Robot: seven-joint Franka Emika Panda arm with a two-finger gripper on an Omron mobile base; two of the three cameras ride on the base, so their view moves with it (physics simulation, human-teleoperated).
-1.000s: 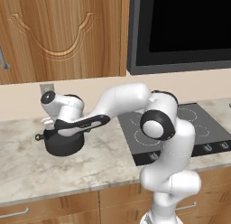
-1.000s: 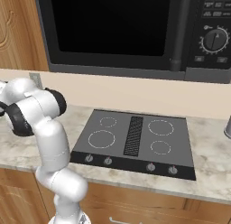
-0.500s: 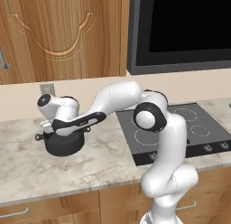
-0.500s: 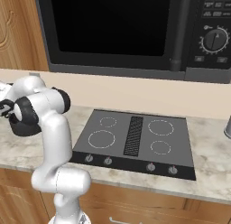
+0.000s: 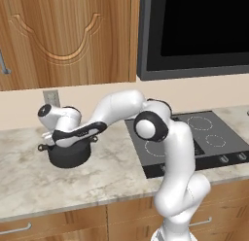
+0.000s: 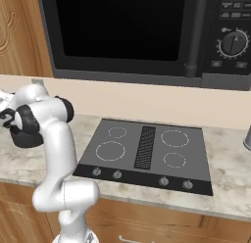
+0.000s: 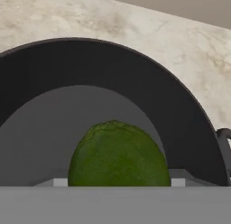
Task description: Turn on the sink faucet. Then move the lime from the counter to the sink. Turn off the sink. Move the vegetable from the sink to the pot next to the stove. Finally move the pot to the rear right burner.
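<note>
Arm: white arm's elbow has swung further left of its earlier position; the hand stays low over the squat round black pot (image 5: 69, 154).
Gripper (image 5: 62, 140): fingers spread apart on either side of the lime.
Lime: small dark green round lime (image 7: 118, 155) inside the pot.
Pot location: beige-grey marbled stone counter (image 5: 44, 186), left of the flat black glass cooktop (image 6: 145, 152).

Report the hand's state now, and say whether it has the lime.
Hand: over the pot, its grip on the lime cannot be told; the lime sits right at the fingertips, inside the pot.
</note>
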